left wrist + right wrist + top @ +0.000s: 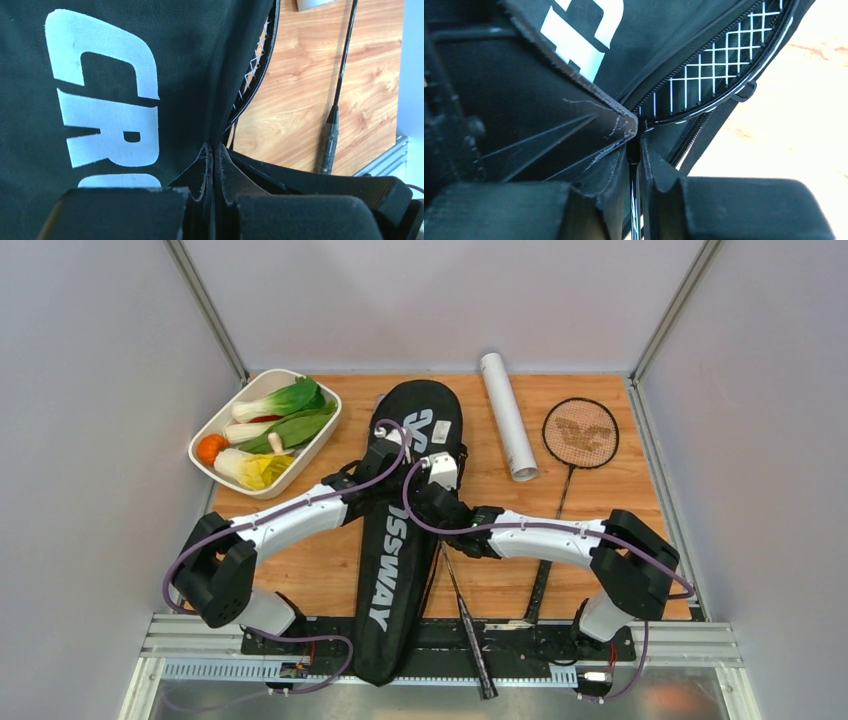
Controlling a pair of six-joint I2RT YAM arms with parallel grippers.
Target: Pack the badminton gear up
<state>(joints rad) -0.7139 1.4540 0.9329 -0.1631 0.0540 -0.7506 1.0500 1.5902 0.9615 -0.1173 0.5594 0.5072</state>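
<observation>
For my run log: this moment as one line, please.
left tool shut on bag edge | right tool around racket shaft, head partly in bag | second racket outside

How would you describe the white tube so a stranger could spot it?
Start at the wooden table, toward its far edge. Between the long black bag and the loose racket lies the tube, the only plain white cylinder there.

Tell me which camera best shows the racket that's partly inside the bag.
Right wrist: the racket head, strings and frame, lies inside the unzipped bag, its shaft running between the right gripper's fingers. Top external shows only its shaft and handle sticking out. Left wrist catches a sliver of frame and strings at the bag's edge.
</observation>
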